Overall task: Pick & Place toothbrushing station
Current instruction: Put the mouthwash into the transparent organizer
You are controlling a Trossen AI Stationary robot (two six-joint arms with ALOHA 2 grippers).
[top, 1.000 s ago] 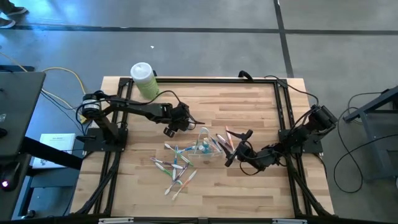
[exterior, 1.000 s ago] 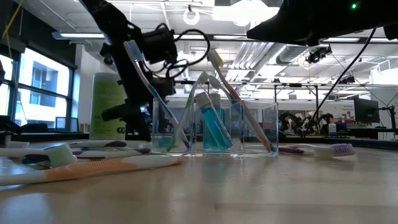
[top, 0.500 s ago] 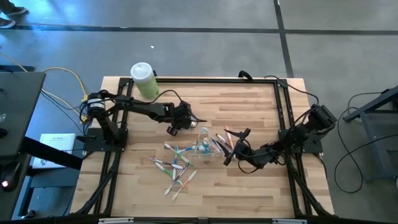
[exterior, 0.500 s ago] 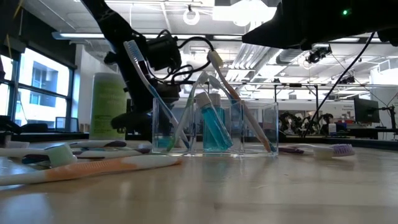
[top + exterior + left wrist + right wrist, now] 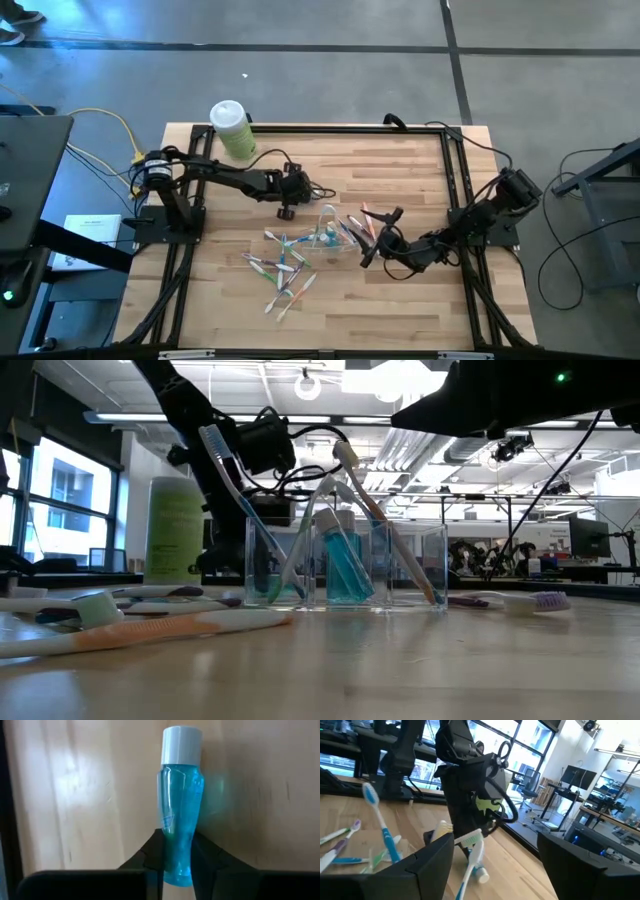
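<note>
Left tool point(image 5: 177, 862) is clamped on a teal tube point(image 5: 180, 815), lying on the desk point(image 5: 400, 170) just beside the clear cup point(image 5: 328, 232). Right tool point(image 5: 375, 235), on the cup's opposite side, is partly open and empty.

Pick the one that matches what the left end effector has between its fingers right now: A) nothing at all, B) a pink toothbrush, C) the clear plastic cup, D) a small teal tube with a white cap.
D: in the left wrist view the left end effector is closed around the lower part of a small teal tube with a white cap, its dark fingers pressed on either side of it above the wooden table.
</note>
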